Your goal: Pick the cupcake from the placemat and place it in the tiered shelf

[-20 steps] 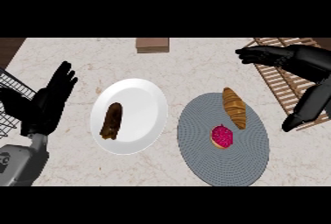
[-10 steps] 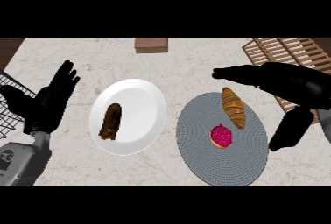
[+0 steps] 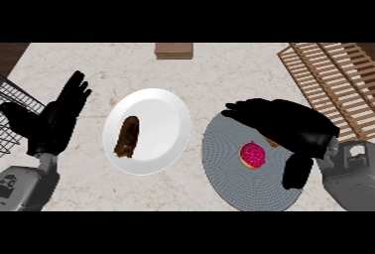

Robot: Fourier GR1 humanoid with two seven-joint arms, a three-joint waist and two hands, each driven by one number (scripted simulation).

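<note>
So the pale marbled counter top (image 3: 219, 74) is taking up pretty much the whole view. The slatted wooden tiered shelf (image 3: 330, 84) is sitting off at the far right corner, with nothing showing on its slats. Nearer to me on the right, the round grey woven placemat (image 3: 234, 188) is lying flat, and the round white plate (image 3: 161, 104) is sitting just to its left, the two rims nearly touching.

My right hand (image 3: 289, 126) is hanging over the far part of the placemat, fingers spread out to the left, thumb pointing back down toward me. It's gripping nothing. My left hand (image 3: 55, 121) is resting flat-open near the left edge, fingers up, right beside a black wire basket (image 3: 15, 99).

A long dark brown pastry (image 3: 127, 137) is lying lengthwise on the plate. The little pink-topped cupcake (image 3: 253, 155) is sitting on the placemat just under my right palm, between fingers and thumb, out in plain sight. Not sure if I'm touching it.
</note>
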